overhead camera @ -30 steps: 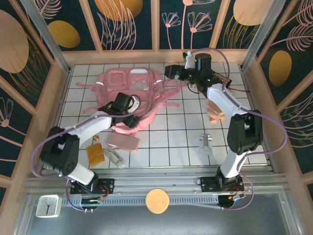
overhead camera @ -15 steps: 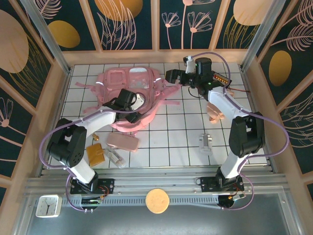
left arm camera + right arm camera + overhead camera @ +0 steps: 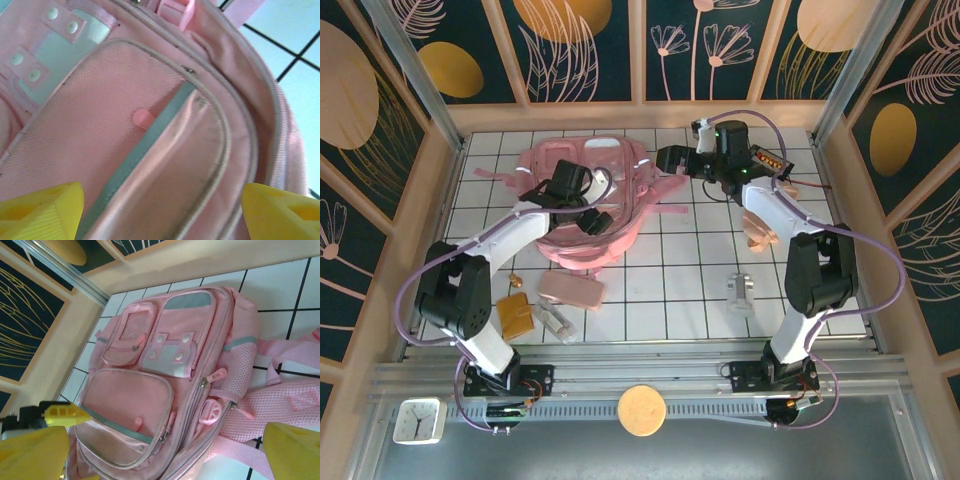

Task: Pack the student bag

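The student bag (image 3: 582, 192) is a large pink backpack lying front-up at the back left of the tiled table. My left gripper (image 3: 597, 221) hovers open over its lower front pocket (image 3: 165, 165). Yellow fingertips (image 3: 42, 210) show at both lower corners of the left wrist view, with only bag fabric beneath them. My right gripper (image 3: 669, 158) stands open just off the bag's right side, near the straps (image 3: 295, 400). In the right wrist view the bag (image 3: 165, 370) lies beyond the gripper (image 3: 162, 452), with nothing between its fingers.
A beige pouch (image 3: 572, 290), a brown wallet (image 3: 515, 315) and a small clear item (image 3: 555, 322) lie near the left arm's base. A white object (image 3: 740, 293) and a peach-coloured thing (image 3: 758, 232) sit on the right. A black and orange gadget (image 3: 770, 160) lies at the back right.
My left gripper has moved from the bag's near edge farther up over its front pocket. The right gripper shifted slightly and stays open.
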`<state>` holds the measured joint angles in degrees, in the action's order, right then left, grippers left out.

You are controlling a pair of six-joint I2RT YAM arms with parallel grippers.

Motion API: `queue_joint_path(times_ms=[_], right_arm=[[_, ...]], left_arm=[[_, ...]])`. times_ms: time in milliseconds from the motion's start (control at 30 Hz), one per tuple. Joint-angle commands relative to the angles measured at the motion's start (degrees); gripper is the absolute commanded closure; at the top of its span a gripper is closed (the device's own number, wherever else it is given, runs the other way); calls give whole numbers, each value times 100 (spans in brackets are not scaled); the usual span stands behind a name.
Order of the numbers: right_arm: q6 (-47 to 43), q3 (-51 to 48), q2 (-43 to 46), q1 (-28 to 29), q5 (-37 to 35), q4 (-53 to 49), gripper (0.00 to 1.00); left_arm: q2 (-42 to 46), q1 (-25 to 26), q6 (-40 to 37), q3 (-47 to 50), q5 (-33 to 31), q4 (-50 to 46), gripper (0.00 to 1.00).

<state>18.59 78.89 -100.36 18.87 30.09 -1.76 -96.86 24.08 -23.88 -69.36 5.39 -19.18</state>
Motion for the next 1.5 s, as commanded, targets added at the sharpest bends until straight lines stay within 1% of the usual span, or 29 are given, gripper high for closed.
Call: queue_joint_path(times_ms=[0,133,200,300,367,400,433,500,533,600,633,700,733,833,933,1000,1067,1133,1200,1333,1467], right_arm=[[15,144,-61,55,70,-72,1],[-66,217,-105,19,32,-139,1],[-74,240,-151,-1,32,-134,1],[-16,223,-193,-15,58,-74,1],[26,201,-229,-15,75,-43,1],[38,198,-242,-12,76,-38,1],[52,182,-242,-5,76,-26,1],[92,131,-245,-2,85,49,1],[97,133,-247,1,86,42,1],[79,120,-248,2,59,49,1],[54,122,-252,17,57,45,1],[-133,143,-263,26,58,18,1],[-388,148,-263,20,86,-1,1],[-1788,37,-341,36,343,-79,1],[-3524,-172,-353,182,168,-46,1],[-4297,-258,-422,206,233,104,1],[-4872,-74,-660,215,382,52,1],[-5284,144,-922,215,759,13,5],[-5545,442,-1207,286,972,-66,9],[-5952,1066,-1858,534,983,-369,12],[-6168,1314,-2306,741,965,-346,14]], left_arm=[[-519,-39,-422,-244,-64,-446,20],[-849,-43,-625,-384,-126,-563,20],[-941,-43,-643,-411,-113,-561,20],[-1124,-52,-639,-439,-255,-431,20],[-1266,-78,-630,-563,-203,-472,21],[-1313,-78,-595,-614,-213,-464,22],[-1350,-76,-568,-646,-249,-435,27],[-1421,-87,-554,-662,-359,-353,42],[-1468,-87,-560,-689,-395,-350,55],[-1539,-96,-549,-773,-433,-366,96],[-1533,-96,-524,-784,-433,-372,100],[-1387,-96,-494,-742,-379,-348,100],[-1256,-97,-495,-696,-335,-358,100],[-699,-118,-539,-436,-153,-284,100],[-67,-146,-716,-192,123,-203,100],[329,-170,-882,-45,296,-161,100],[570,-205,-1067,98,341,-137,100],[727,-233,-1262,188,487,-188,100],[875,-245,-1418,293,622,-201,100],[1078,-279,-1563,540,690,-68,100],[1083,-295,-1573,584,761,-13,100]])
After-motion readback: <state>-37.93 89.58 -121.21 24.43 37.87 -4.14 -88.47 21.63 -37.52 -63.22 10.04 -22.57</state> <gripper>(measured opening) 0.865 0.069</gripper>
